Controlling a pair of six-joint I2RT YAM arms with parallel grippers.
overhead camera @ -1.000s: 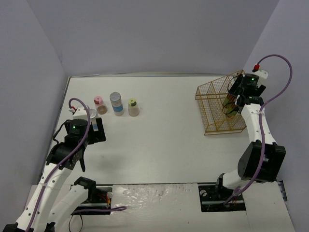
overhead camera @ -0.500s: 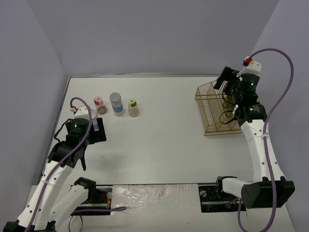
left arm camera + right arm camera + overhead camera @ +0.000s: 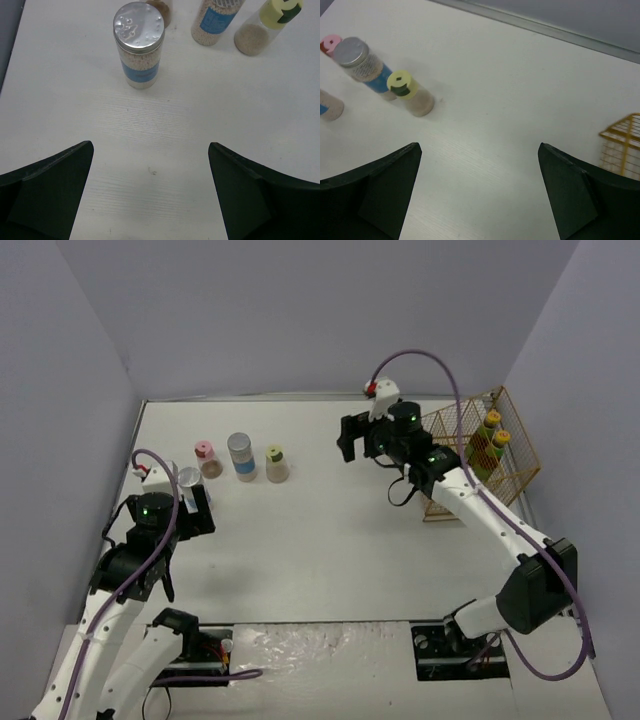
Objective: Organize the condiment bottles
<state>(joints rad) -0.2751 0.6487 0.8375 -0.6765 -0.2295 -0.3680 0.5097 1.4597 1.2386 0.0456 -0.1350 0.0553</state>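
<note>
Four condiment bottles stand at the table's back left: a pink-capped shaker (image 3: 204, 457), a silver-lidded jar (image 3: 240, 454), a yellow-green-capped shaker (image 3: 275, 463) and a second silver-lidded jar (image 3: 188, 483). That nearer jar (image 3: 139, 45) stands upright just ahead of my left gripper (image 3: 150, 150), which is open and empty. Two dark yellow-capped bottles (image 3: 489, 438) sit in the gold wire basket (image 3: 452, 502) at the right. My right gripper (image 3: 480, 147) hangs open and empty over the table's middle. It faces the yellow-green-capped shaker (image 3: 411, 93) and the silver-lidded jar (image 3: 362, 62).
The basket's corner (image 3: 621, 145) shows at the right edge of the right wrist view. Grey walls close the table on the left, back and right. The arm bases stand along the near edge.
My right arm left the basket and swung left over the table's middle, its jaws opening; the dark bottle stayed in the basket. My left gripper stayed almost still by the near jar.
</note>
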